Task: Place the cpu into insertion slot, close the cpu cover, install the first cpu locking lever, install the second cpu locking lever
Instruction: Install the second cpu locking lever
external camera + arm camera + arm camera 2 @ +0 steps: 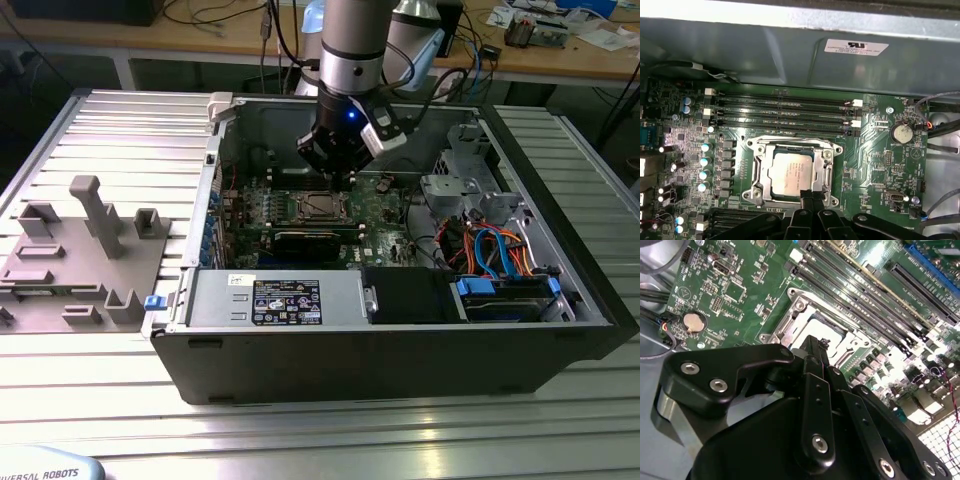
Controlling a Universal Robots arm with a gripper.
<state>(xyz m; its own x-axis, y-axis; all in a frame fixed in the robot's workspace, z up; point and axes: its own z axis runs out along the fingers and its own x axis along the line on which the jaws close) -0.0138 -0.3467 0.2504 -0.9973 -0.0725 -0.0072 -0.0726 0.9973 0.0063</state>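
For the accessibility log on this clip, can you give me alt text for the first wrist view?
The gripper hangs just above one edge of the insertion slot on a green motherboard, its black fingertips close together. The cpu lies seated in the slot with the cpu cover closed around it. Four long memory slots run alongside, before a grey case wall.

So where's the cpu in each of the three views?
Exterior view: the cpu lies on the green board, just below the gripper.
First wrist view: inside the cpu cover, just beyond the gripper.
Second wrist view: partly hidden behind the gripper.
Shared landmark: the cpu cover.
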